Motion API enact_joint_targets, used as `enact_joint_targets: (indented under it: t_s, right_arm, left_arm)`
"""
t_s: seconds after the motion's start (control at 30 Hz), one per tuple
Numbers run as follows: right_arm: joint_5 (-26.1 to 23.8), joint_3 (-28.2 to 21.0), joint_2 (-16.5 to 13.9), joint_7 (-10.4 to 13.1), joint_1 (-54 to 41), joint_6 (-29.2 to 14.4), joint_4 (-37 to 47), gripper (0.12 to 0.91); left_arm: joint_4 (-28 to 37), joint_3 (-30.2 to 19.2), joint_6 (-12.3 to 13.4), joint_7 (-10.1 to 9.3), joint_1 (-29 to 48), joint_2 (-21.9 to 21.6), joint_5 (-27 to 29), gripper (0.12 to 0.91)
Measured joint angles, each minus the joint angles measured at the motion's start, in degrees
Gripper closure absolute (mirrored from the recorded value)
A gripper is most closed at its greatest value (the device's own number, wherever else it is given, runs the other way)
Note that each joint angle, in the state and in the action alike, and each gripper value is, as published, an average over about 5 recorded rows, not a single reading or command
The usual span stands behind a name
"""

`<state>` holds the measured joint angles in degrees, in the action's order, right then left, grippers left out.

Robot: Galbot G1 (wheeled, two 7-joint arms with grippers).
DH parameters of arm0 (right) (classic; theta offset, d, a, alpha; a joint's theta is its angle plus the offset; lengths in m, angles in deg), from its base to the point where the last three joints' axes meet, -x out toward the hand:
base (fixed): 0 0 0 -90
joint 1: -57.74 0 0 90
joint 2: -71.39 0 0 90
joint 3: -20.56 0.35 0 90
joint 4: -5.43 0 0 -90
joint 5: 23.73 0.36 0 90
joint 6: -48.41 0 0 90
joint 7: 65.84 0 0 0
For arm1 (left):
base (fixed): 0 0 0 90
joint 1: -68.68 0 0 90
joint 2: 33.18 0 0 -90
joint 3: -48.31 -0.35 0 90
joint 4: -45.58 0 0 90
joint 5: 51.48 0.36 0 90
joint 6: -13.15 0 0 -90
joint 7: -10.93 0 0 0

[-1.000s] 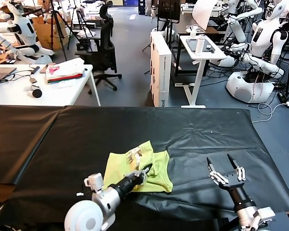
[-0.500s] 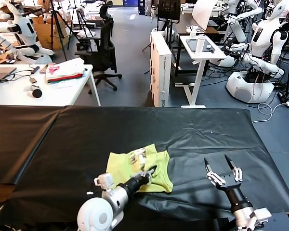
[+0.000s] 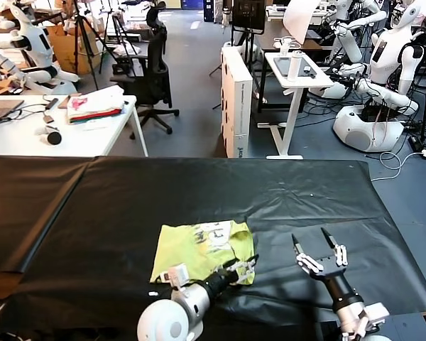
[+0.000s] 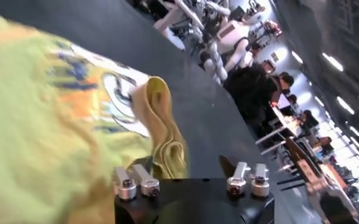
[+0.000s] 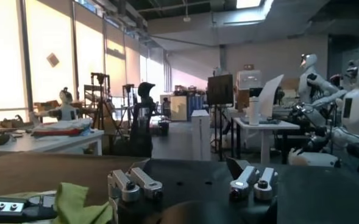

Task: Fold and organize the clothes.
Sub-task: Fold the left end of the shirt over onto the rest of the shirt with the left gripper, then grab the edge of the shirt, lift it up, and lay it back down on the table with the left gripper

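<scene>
Lime T-shirt [image 4: 39,122] with white graphic, bunched fold, black table [image 4: 209,115]

Lime-green T-shirt [image 3: 192,247] with white print, on black table cover [image 3: 92,206].

A wide tabletop [image 3: 92,206] covered in wrinkled black sheeting spans the head view. One thing lies directly on it: a lime yellow-green T-shirt [image 3: 188,249], crumpled near the front edge, its white printed graphic [image 3: 214,234] facing up toward the shirt's far right part.

head: high, downward | wrists: low, close | shared: T-shirt [image 3: 199,249]
</scene>
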<state>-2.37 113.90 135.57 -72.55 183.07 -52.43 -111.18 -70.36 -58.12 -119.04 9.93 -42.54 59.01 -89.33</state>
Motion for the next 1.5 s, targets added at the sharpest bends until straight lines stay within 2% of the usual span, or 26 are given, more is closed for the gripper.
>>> enact_joint_targets:
  t_s: [0.13,0.27,0.4,0.5,0.67,0.8,0.9,1.1,1.33,1.5]
  right_arm:
    - [-1.7,-2.2,-1.6,-0.8,-1.2,1.4,0.3,0.118]
    - [-4.1,-5.3,-4.2,-0.8,-3.1,4.7,-0.1,0.118]
    - [-7.4,-9.5,-7.3,-0.2,-6.2,9.2,-0.6,0.118]
    - [-8.8,-13.1,-8.6,1.2,-9.3,12.0,-0.4,0.118]
    - [-11.9,-19.0,-8.7,4.6,-15.0,17.3,0.9,0.118]
    - [-13.7,-23.1,-7.5,6.4,-18.7,21.2,2.5,0.118]
    - [-15.3,-25.1,-6.5,7.1,-20.3,22.2,3.6,0.118]
    - [-17.4,-24.9,-5.9,7.9,-20.6,23.6,4.4,0.118]
    - [-16.1,-19.9,-6.1,10.3,-18.8,23.5,4.3,0.118]
    - [-14.9,-15.3,-4.9,11.7,-16.7,21.7,4.2,0.118]
  left_arm:
    - [-1.8,0.6,0.0,1.73,-0.4,0.0,3.4,0.123]
    - [-5.1,3.0,0.2,3.45,0.0,0.0,6.2,0.123]
    - [-8.4,7.0,3.1,4.23,0.1,0.0,6.7,0.123]
    - [-10.1,10.2,5.5,4.35,-0.4,-1.7,7.4,0.123]
    - [-11.0,13.2,8.4,4.46,-2.1,-6.9,10.5,0.123]
    - [-10.7,13.8,9.4,4.56,-3.0,-8.4,12.1,0.123]
    - [-10.5,14.2,9.8,4.56,-3.2,-9.1,12.4,0.123]
    - [-10.4,15.1,10.5,4.47,-3.5,-10.4,12.4,0.123]
    - [-9.9,16.2,11.8,4.68,-4.1,-11.7,12.3,0.123]
    - [-8.6,17.4,15.9,5.85,-4.9,-13.5,12.3,0.123]
